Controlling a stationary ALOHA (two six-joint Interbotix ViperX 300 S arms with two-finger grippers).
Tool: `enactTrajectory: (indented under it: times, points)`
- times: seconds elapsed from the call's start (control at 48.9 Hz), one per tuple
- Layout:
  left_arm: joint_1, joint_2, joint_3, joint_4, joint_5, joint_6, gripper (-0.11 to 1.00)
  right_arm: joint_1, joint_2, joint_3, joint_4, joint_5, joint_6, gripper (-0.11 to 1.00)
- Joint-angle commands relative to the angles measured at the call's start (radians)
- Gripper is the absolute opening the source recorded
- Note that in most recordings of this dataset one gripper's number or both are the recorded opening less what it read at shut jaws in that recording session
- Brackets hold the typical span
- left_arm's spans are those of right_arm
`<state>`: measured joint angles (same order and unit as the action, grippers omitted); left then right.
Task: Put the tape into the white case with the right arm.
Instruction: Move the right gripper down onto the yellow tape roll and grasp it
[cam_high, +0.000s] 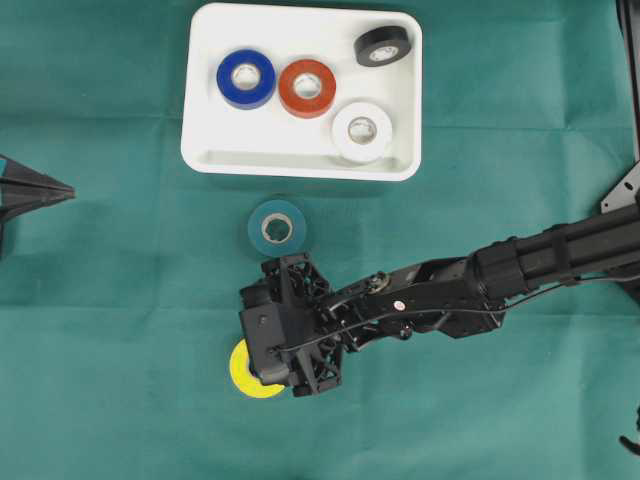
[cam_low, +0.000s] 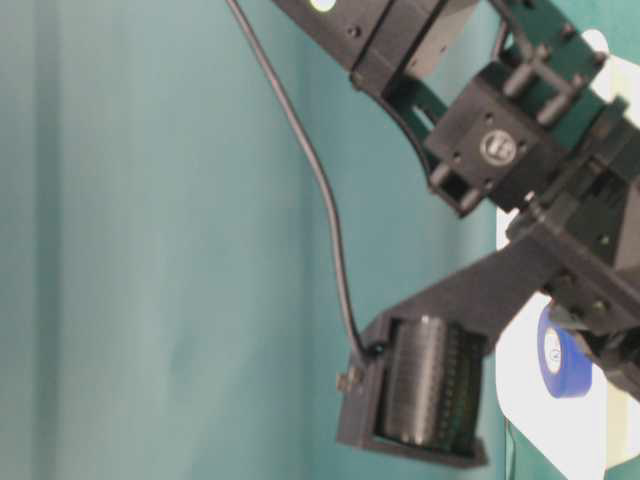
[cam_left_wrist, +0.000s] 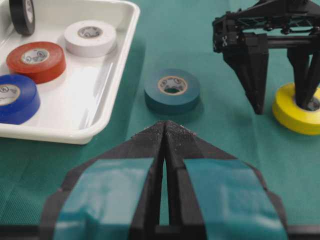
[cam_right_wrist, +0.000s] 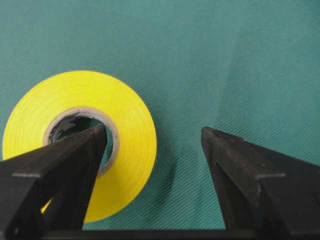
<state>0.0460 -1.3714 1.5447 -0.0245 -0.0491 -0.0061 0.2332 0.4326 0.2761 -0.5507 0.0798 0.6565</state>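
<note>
A yellow tape roll (cam_right_wrist: 125, 135) lies flat on the green cloth, partly under the right wrist in the overhead view (cam_high: 243, 374). My right gripper (cam_right_wrist: 152, 131) is open and low over it. One finger stands in the roll's hole; the other is outside the roll with cloth showing between them. From the left wrist view the same gripper (cam_left_wrist: 281, 106) straddles the roll's wall. A teal tape roll (cam_high: 277, 228) lies just below the white case (cam_high: 300, 166). My left gripper (cam_left_wrist: 165, 124) is shut and empty at the left edge (cam_high: 60, 190).
Inside the white case lie a blue roll (cam_high: 246, 78), a red roll (cam_high: 307, 87) and a white roll (cam_high: 362, 131); a black roll (cam_high: 383, 45) leans on the far rim. The right arm (cam_high: 520, 265) stretches across from the right edge.
</note>
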Motion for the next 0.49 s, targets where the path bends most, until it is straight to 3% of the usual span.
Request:
enactTrajectory:
  times: [0.0,0.389,0.471]
  points:
    - [0.002,0.006,-0.011,-0.002,-0.005,0.0,0.0,-0.003,-0.014,-0.031,-0.002,0.003,0.0,0.39]
    - [0.002,0.006,-0.012,0.0,-0.005,0.0,0.0,0.009,0.015,-0.083,0.005,0.008,0.003,0.37]
    - [0.002,0.006,-0.011,-0.002,-0.005,0.0,0.0,0.015,0.018,-0.086,0.005,0.009,0.002,0.32]
